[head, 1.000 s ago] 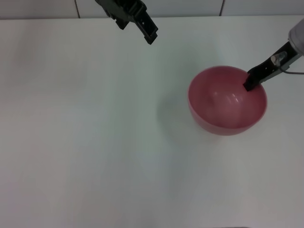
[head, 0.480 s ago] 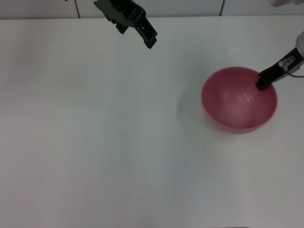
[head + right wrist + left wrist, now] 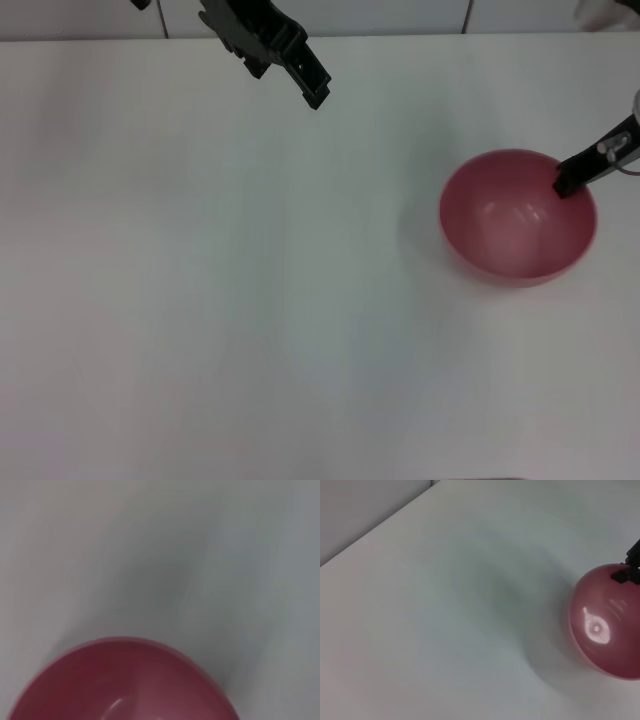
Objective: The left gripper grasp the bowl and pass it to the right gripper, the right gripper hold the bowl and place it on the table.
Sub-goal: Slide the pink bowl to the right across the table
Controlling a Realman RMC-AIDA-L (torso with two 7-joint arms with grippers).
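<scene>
The pink bowl (image 3: 515,225) hangs a little above the white table (image 3: 200,300) at the right, casting a faint shadow to its left. My right gripper (image 3: 568,184) comes in from the right edge and is shut on the bowl's far right rim. The left wrist view shows the bowl (image 3: 610,625) from the side with the right gripper (image 3: 631,569) on its rim. In the right wrist view only the bowl's rim and glossy inside (image 3: 125,685) show. My left gripper (image 3: 315,90) is raised at the top left, far from the bowl and holding nothing.
The table's back edge meets a tiled wall (image 3: 400,15) along the top. Nothing else lies on the white surface in view.
The right gripper has carried the bowl to the right and slightly toward me. The left gripper has stayed almost still at the top left.
</scene>
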